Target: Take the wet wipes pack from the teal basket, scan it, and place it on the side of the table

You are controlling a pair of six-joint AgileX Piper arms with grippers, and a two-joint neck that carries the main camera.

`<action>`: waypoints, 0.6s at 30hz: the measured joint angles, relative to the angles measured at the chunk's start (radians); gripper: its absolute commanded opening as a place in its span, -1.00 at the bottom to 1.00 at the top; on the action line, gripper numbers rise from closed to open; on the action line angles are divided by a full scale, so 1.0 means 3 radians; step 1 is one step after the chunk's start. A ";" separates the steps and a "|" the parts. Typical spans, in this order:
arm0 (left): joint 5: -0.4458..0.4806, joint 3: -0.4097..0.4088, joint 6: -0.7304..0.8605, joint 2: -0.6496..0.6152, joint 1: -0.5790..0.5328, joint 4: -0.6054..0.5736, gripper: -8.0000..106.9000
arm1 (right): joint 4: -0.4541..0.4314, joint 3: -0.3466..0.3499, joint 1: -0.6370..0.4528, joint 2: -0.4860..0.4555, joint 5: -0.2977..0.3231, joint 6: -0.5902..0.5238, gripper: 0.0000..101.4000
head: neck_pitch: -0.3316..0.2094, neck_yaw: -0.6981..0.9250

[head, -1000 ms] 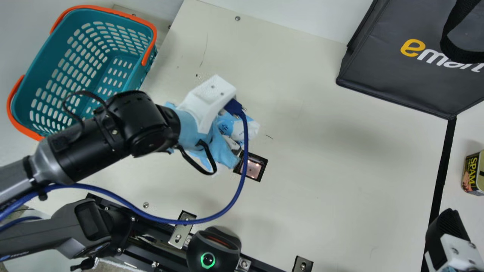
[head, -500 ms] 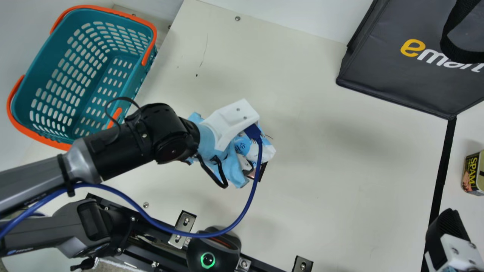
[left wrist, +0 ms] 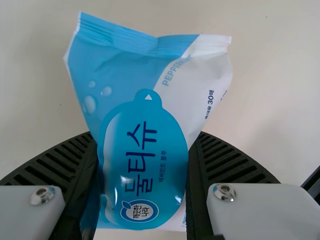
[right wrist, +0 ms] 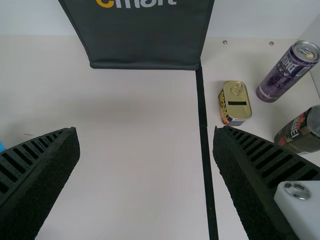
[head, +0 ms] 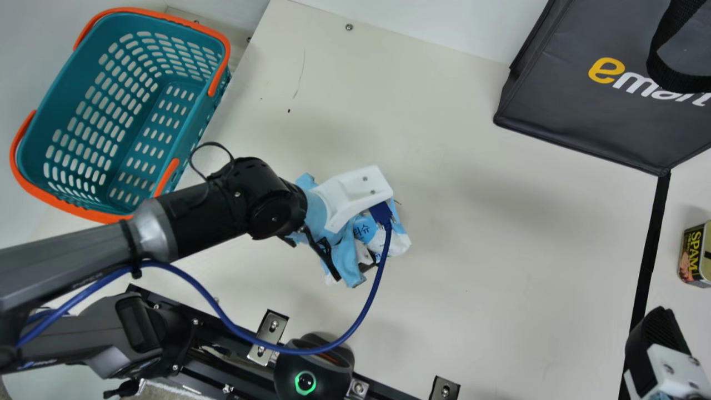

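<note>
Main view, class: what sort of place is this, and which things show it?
Probably a mock shop checkout: there is an orange-handled teal plastic basket, a dark grey fabric carrier bag and a blue-and-white plastic wet wipes pack.

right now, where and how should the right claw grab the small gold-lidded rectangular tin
From above, I'd close the open right claw on the long side walls of the small gold-lidded rectangular tin. It stands lid up and is oblong, so its narrower width should suit the grip; mind the purple cylindrical can and the dark cylindrical can near it.
</note>
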 measured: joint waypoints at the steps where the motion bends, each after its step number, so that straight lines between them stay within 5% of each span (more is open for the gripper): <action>1: -0.0001 -0.0001 0.0017 0.0006 0.0008 0.0000 -0.77 | 0.0000 0.0000 0.0000 0.0000 0.0000 0.0000 0.87 | 0.0000 0.0000; 18: -0.0071 0.0038 0.0208 0.0096 0.0054 0.0032 0.22 | 0.0000 0.0000 0.0000 0.0000 -0.0004 0.0000 0.87 | 0.0000 0.0000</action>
